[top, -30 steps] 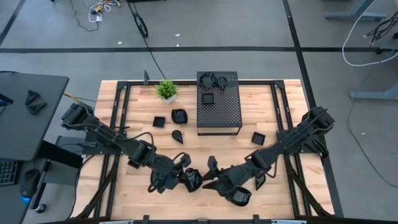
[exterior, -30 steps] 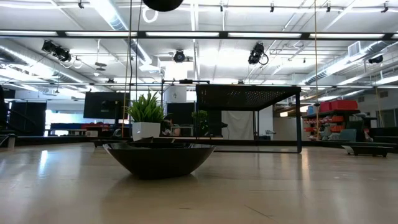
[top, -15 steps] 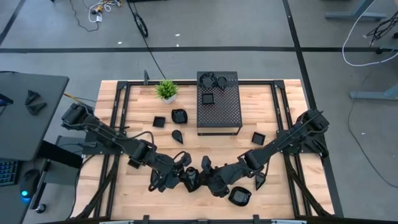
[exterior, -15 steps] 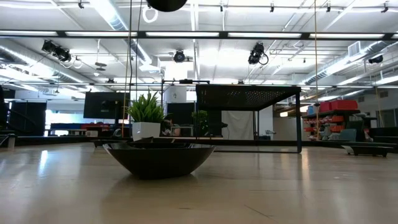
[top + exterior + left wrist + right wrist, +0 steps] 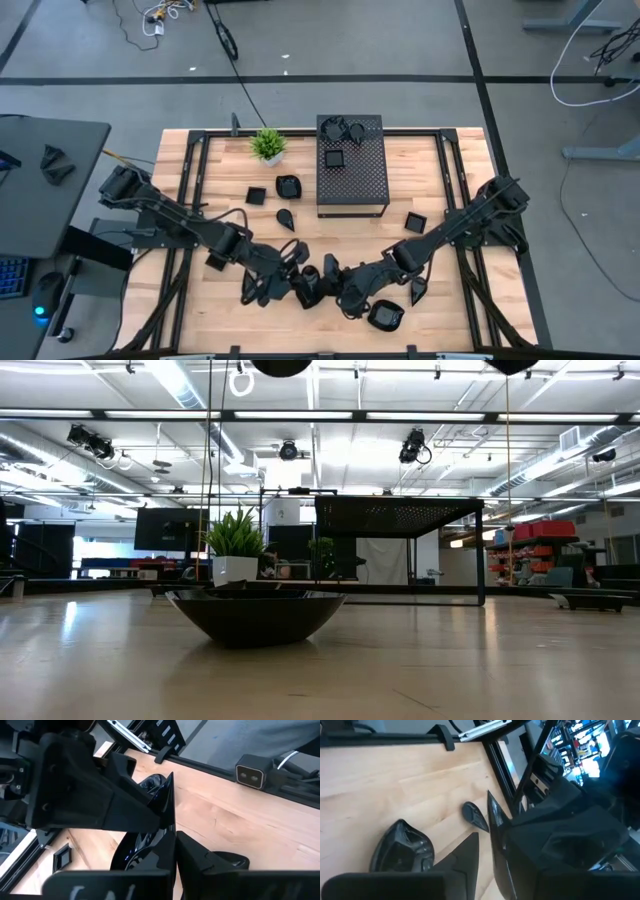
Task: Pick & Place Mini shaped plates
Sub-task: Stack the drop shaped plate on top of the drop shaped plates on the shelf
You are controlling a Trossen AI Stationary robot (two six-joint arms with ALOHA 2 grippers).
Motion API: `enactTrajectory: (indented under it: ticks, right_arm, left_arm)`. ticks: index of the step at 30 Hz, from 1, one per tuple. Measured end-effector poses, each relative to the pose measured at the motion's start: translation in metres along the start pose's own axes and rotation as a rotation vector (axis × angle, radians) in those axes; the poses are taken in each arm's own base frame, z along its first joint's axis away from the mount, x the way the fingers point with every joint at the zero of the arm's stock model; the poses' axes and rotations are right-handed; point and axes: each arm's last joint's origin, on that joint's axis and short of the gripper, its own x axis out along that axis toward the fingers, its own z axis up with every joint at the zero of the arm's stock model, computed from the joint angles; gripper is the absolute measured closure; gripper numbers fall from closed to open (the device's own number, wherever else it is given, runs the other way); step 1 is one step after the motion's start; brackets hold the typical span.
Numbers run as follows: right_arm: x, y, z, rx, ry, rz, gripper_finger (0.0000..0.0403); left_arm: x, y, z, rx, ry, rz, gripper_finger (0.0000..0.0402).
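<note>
At the table's near edge, mid-handover by the look of it: left gripper (image 5: 303, 287) clamped on a glossy black mini plate (image 5: 150, 827), edge upright between its fingers; right gripper (image 5: 338, 287) touching it, fingers (image 5: 465, 855) apart around the rim. Other plates lie on the perforated box (image 5: 352, 166) and table (image 5: 450, 165).

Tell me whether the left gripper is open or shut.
Shut. In the left wrist view the left gripper has its two dark fingers pressed on the rim of a glossy black mini plate, which is lifted above the wooden table.
</note>
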Motion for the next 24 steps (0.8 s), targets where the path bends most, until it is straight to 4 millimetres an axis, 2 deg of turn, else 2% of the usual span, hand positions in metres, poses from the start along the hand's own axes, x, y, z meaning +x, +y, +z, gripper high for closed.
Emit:
enactTrajectory:
  ticks: [7, 19, 24]
  right_arm:
    - [0.0008, -0.0020, -0.0029, -0.027, 0.015, -0.008, 0.0306]
    - [0.0006, -0.0021, -0.0038, -0.006, 0.057, -0.035, 0.0352]
    - [0.0006, -0.0020, -0.0039, -0.007, 0.059, -0.035, 0.0359]
  left_arm:
    - [-0.0001, 0.0015, -0.0009, -0.003, 0.003, 0.005, 0.0385]
    - [-0.0005, 0.0020, -0.0011, -0.003, 0.017, 0.024, 0.0385]
    - [-0.0005, 0.0020, -0.0012, -0.003, 0.018, 0.025, 0.0385]
